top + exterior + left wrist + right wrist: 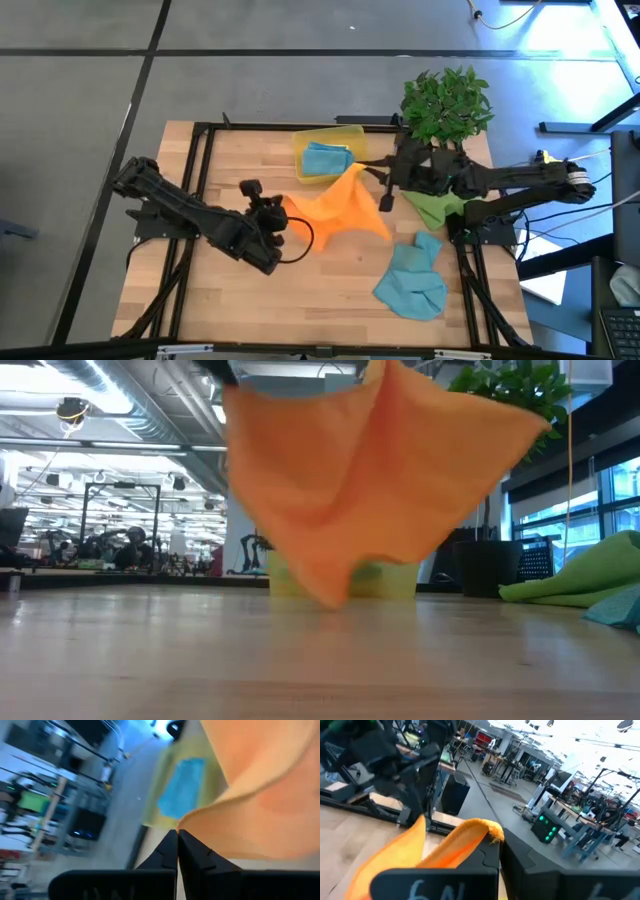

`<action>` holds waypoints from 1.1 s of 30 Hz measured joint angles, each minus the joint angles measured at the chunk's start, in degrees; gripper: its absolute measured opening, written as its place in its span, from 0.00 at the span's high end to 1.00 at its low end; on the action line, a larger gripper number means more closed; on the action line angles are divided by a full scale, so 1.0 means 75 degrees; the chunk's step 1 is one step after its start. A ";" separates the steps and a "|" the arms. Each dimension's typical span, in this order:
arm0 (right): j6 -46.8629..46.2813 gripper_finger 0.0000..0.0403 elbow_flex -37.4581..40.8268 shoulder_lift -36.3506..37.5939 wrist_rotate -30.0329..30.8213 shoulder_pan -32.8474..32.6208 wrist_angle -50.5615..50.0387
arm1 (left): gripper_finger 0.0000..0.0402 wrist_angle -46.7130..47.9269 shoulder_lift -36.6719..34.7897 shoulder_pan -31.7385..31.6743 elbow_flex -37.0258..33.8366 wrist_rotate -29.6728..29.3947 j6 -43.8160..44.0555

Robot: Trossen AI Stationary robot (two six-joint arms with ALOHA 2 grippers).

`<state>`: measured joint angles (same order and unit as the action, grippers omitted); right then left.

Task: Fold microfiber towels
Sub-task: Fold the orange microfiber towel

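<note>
Two grippers held the orange towel (340, 205) stretched above mid-tabletop, likely spreading it flat before folding. Left gripper (283, 217) was clamped shut on its corner nearer the left edge; right gripper (372, 172) was pinched shut on the opposite corner toward the far edge. Cloth sagged between them, lower edge just off the wood. Yellow bin (352, 135) at the far edge held a teal towel (325, 160). Green towel (440, 207) lay by the right edge, second teal towel (415, 280) toward the near right corner.
</note>
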<state>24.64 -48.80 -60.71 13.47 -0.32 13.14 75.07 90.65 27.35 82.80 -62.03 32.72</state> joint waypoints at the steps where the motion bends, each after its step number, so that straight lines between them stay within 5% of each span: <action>1: 0.0006 0.98 0.0000 0.0091 0.0000 0.0000 -0.0050 | 1.00 0.0223 0.0001 0.0016 0.0246 -0.0148 -0.0003; 9: -0.0592 0.98 -0.0003 0.0685 -0.0003 -0.0191 -0.0892 | 1.00 0.1078 -0.0006 0.0363 0.1750 -0.0583 0.0024; 14: -0.1402 0.99 0.0010 0.0551 -0.0133 -0.0818 -0.2273 | 1.00 0.1072 0.0021 0.0662 0.1999 0.1610 0.0552; 22: -0.1967 0.99 0.0012 0.0179 -0.0149 -0.2670 -0.2035 | 1.00 0.0321 0.0307 0.1828 0.1914 0.2803 0.0989; 29: -0.1882 0.98 0.0012 0.0393 -0.0748 -0.3760 -0.1204 | 1.00 -0.0197 0.0306 0.3017 0.2710 0.1809 0.0969; 33: -0.2240 0.98 0.0009 0.0507 -0.0001 -0.3624 -0.1743 | 1.00 0.0257 0.0303 0.3233 0.2912 0.1233 0.1121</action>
<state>7.84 -48.73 -56.90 13.47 -27.50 0.08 77.00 92.92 51.59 104.64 -52.78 41.12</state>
